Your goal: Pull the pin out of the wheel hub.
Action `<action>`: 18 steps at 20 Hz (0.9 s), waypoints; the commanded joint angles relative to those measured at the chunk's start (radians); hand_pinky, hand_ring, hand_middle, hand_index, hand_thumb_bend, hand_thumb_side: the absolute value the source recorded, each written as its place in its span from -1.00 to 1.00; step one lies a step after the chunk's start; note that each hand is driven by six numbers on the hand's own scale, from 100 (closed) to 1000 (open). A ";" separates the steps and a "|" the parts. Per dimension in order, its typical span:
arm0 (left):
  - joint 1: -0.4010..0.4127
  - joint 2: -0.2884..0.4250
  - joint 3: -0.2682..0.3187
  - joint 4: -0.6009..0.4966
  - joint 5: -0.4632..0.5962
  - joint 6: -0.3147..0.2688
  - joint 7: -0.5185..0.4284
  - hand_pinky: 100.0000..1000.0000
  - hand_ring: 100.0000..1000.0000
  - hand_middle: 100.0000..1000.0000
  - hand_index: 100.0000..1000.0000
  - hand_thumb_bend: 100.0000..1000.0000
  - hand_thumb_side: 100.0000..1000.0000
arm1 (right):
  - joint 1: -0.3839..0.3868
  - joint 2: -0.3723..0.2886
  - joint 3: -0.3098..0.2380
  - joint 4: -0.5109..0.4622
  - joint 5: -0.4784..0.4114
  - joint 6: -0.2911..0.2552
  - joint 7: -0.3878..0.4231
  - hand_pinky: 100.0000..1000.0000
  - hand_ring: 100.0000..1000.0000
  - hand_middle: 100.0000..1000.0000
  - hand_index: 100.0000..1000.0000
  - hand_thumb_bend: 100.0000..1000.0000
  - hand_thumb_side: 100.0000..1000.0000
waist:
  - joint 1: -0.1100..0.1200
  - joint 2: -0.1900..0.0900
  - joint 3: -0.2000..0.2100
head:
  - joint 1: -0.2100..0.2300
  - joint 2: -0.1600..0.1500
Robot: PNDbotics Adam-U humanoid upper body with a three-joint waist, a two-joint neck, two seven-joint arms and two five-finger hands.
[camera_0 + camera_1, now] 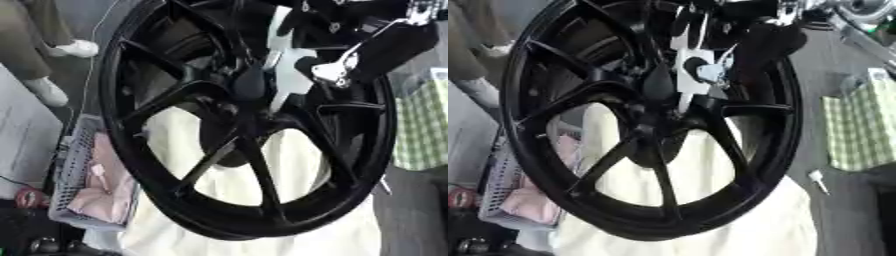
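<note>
Filling most of both views, a large glossy black spoked alloy wheel [245, 125] stands tilted on a cream-white cloth-covered surface [262, 235], its lower rim pressing into the cloth near the bottom edge and its upper rim running out of the top of the views. At the hub [249, 85], where the spokes meet, a dark teardrop-shaped piece sits against a white plate-like part [293, 75]; whether this is the pin cannot be told. The robot's right hand [346, 62], black with silver joints, comes in from the upper right corner and lies over the wheel's upper right spokes just beside the hub, touching or nearly touching the white part; whether its fingers are curled round anything cannot be told. The left hand shows in no view. Open room is scant: the rim spans almost the whole cloth, leaving only bare cloth seen through the lower spoke gaps and a strip along the bottom. Off the cloth's left edge stands a grey plastic mesh basket [74, 170] with pink fabric [109, 192] in it, close to the wheel's lower left rim. To the right, well apart from the rim, lies a green-and-white checked cloth [859, 125], and near it on the dark floor a small white object [818, 180].
</note>
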State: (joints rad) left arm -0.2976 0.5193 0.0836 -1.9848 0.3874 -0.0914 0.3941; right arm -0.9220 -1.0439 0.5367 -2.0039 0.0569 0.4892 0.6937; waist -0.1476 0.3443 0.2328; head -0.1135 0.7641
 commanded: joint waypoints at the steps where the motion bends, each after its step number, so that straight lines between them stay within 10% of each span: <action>1: -0.002 0.011 0.001 -0.015 0.005 0.001 -0.001 0.66 0.27 0.12 0.64 -1.00 0.35 | 0.011 -0.030 0.032 0.004 0.018 0.011 0.027 -0.94 -0.78 0.40 0.71 -0.86 -0.35 | 0.007 -0.016 0.001 | 0.005 0.006; 18: -0.002 0.007 0.000 -0.015 0.009 0.002 -0.005 0.66 0.27 0.12 0.63 -1.00 0.36 | 0.024 -0.034 0.036 0.004 0.058 0.012 0.060 -0.86 -0.73 0.51 0.78 -0.78 -0.38 | 0.006 -0.015 0.000 | 0.010 0.006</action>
State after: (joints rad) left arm -0.2949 0.5179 0.0832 -1.9848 0.3921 -0.0902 0.3919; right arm -0.8879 -1.0460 0.5804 -1.9990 0.1107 0.4837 0.7312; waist -0.1497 0.3459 0.2329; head -0.1065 0.7642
